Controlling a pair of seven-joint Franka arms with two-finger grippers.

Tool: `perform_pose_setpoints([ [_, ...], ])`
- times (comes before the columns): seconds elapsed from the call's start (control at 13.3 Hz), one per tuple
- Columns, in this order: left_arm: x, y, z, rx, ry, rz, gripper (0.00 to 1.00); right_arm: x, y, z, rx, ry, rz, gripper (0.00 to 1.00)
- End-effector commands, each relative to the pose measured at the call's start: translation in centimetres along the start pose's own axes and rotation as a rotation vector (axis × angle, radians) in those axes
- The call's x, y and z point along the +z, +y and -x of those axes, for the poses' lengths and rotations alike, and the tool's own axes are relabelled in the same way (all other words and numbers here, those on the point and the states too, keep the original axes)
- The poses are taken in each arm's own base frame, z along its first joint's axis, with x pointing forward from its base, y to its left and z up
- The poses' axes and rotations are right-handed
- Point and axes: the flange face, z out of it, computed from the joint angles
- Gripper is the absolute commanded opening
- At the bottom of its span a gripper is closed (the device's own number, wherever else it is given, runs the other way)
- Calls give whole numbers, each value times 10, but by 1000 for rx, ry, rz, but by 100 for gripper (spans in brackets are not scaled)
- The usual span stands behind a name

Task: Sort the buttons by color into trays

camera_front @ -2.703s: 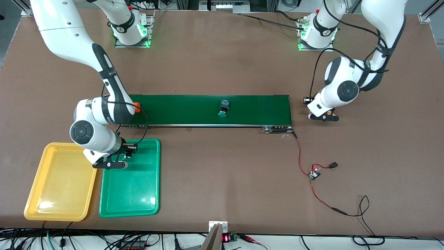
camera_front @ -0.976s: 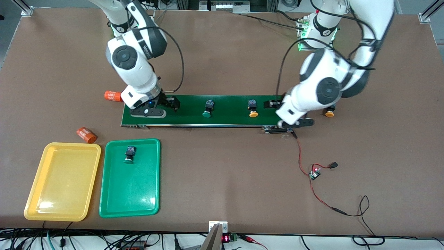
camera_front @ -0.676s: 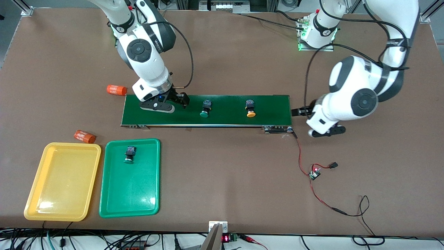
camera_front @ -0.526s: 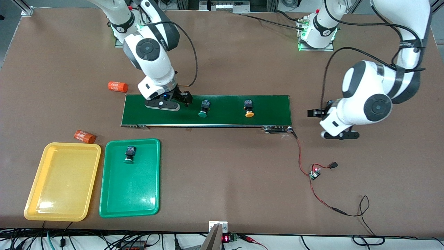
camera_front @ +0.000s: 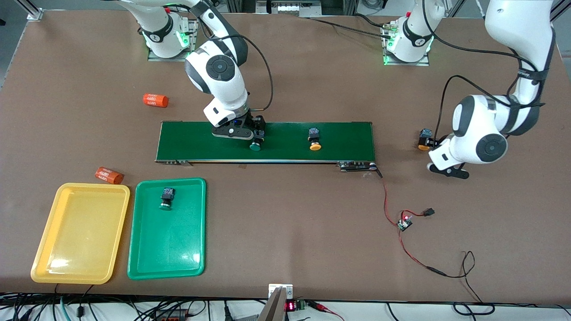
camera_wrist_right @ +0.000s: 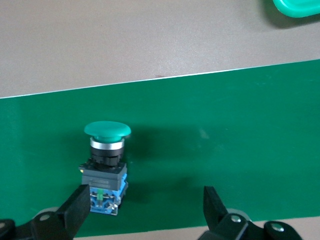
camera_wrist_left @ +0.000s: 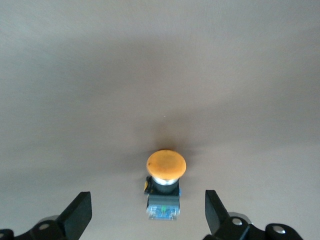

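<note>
A green-capped button lies on the dark-green belt; my right gripper is open just over it. In the right wrist view the button sits close to one finger of the open gripper, untouched. A yellow-capped button rides the belt nearer the left arm's end. Another yellow-capped button lies on the table past the belt's end; my left gripper is open beside it, the button centred ahead of the gripper. A second green-capped button lies in the green tray. The yellow tray holds nothing.
Two orange cylinders lie on the table, one farther from the front camera than the belt, one beside the yellow tray. A small circuit board with red and black wires lies near the belt's end by the left arm.
My right gripper moved along the belt toward the left arm's end, up to the green-capped button. The belt's buttons drifted toward the right arm's end. My left gripper shifted, uncovering the yellow-capped button on the table.
</note>
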Motion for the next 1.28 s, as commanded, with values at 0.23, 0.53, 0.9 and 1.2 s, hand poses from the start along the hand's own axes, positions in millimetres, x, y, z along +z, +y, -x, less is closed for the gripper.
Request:
perform_pose_setpoints([
  [0.23,41,8,23,27,22,-16,100,3,-8,-13,24,31,-40,100],
  [0.53,53,8,24,17,-13,-13,41,34,-4,-14,31,13,-46,100],
  [0.9,9,10,16,14,-64,-6,19,46,5,-23,45,15,-43,8],
  [1.2,-98,59,-17,64,-33,58,21,0,23,-61,93,36,-29,0],
])
